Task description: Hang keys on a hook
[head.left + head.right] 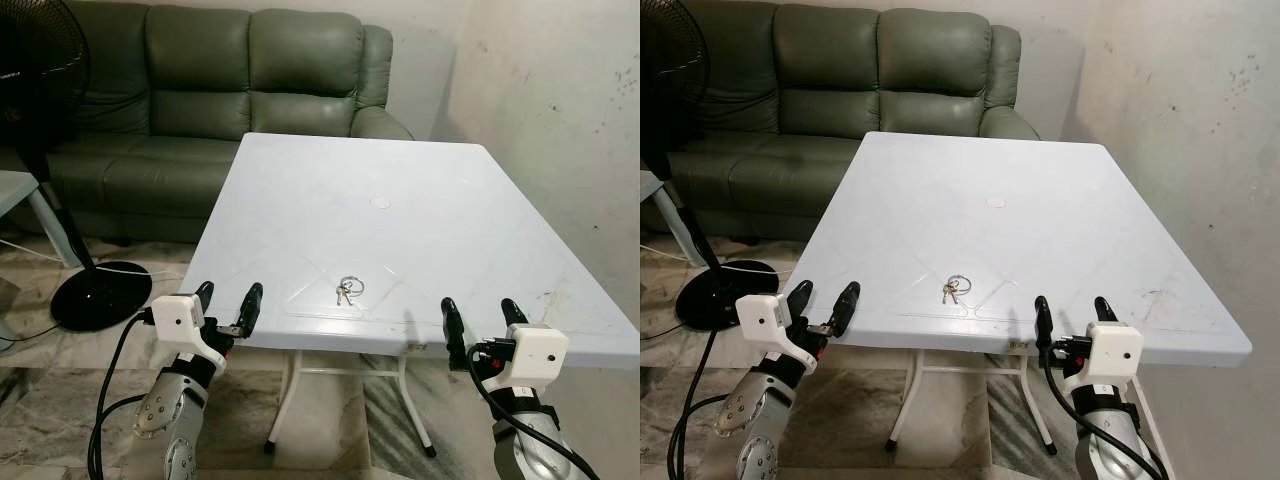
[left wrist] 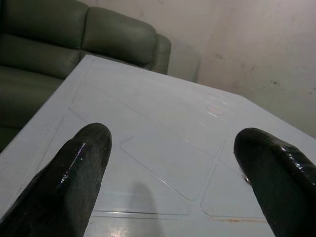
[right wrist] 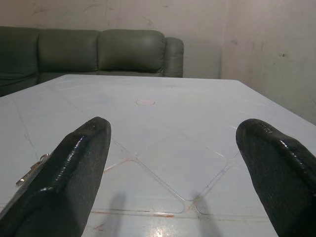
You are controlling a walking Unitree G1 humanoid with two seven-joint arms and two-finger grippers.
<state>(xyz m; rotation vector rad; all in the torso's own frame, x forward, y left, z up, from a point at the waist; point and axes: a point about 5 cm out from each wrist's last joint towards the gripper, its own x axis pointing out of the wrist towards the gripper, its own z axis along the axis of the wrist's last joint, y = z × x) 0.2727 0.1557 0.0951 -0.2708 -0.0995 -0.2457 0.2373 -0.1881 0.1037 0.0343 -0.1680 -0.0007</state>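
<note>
we see the left gripper [image 1: 227,298] and right gripper [image 1: 483,312] both spread wide and holding nothing — each hovering at the near edge of the white table [image 1: 420,200]. the keys [image 1: 347,290] lie on the table between them, near that edge.

I counted one white table [image 1: 420,210] in front of me, with a single bunch of keys [image 1: 349,290] lying on it near the front edge; the bunch looked like one ring with two small keys, though they were too small to be sure. There was one round cap [image 1: 381,202] at the table's middle. I had two grippers up at the near edge, the left gripper [image 1: 228,303] and the right gripper [image 1: 481,318], each with two black fingers spread apart, four fingers in all. Behind stood one green sofa [image 1: 200,90] and one black standing fan [image 1: 45,90].
</note>
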